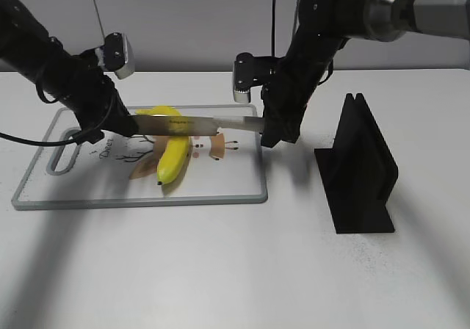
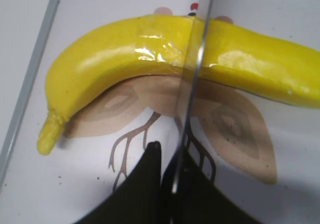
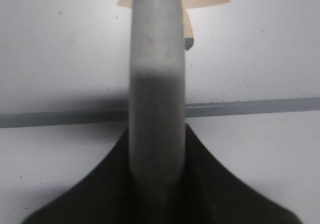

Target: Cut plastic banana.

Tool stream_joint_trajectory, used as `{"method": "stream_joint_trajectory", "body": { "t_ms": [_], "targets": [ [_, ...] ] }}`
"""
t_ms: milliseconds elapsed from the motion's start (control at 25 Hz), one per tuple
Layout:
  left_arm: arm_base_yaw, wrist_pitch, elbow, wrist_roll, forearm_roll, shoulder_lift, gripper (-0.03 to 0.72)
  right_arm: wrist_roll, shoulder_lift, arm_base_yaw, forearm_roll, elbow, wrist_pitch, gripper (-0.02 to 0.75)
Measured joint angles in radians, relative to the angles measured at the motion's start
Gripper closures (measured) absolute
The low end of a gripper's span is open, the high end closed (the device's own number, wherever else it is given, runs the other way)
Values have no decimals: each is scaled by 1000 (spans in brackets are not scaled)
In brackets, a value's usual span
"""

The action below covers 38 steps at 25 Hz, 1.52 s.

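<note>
Exterior view shows my right pincer (image 1: 273, 134) pinched on the handle of the knife (image 1: 192, 125), whose flat grey blade stretches leftward across the glossy yellow plastic banana (image 1: 170, 153), while my left pincer (image 1: 125, 125) clamps the blade's far tip. Curved and smooth, with clear tape around its middle, that fruit lies near the centre of the white cutting board (image 1: 242, 186), whose grey rim runs along the left half of the pale table (image 1: 235, 270). Near the table's right edge stands a matte black knife stand (image 1: 361, 171).

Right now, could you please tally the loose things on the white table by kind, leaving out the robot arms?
Yellow plastic banana: 1
Long silver knife: 1
White printed cutting board: 1
Black slotted knife stand: 1
Total: 4
</note>
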Motion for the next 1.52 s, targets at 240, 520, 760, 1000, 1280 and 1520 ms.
{"method": "stream_joint_trajectory", "body": {
  "t_ms": [240, 520, 760, 1000, 1280, 1520],
  "targets": [
    [-5, -8, 1, 0, 4, -15, 661, 1, -5, 0, -7, 0, -2, 570],
    [-18, -9, 18, -6, 11, -47, 662, 5, -53, 1, -19, 12, 28, 570],
    [-22, 22, 23, -11, 21, -147, 665, 8, -142, 1, -19, 14, 61, 571],
    [-22, 83, 24, -17, 34, -217, 672, 8, -189, 2, -9, 5, 115, 571],
    [-25, 73, 24, -28, -41, -233, 405, 26, -193, 7, 30, 2, 120, 575],
    [-25, 3, 24, -33, -195, -242, 76, 33, -193, 9, 45, 2, 115, 575]
  ]
}}
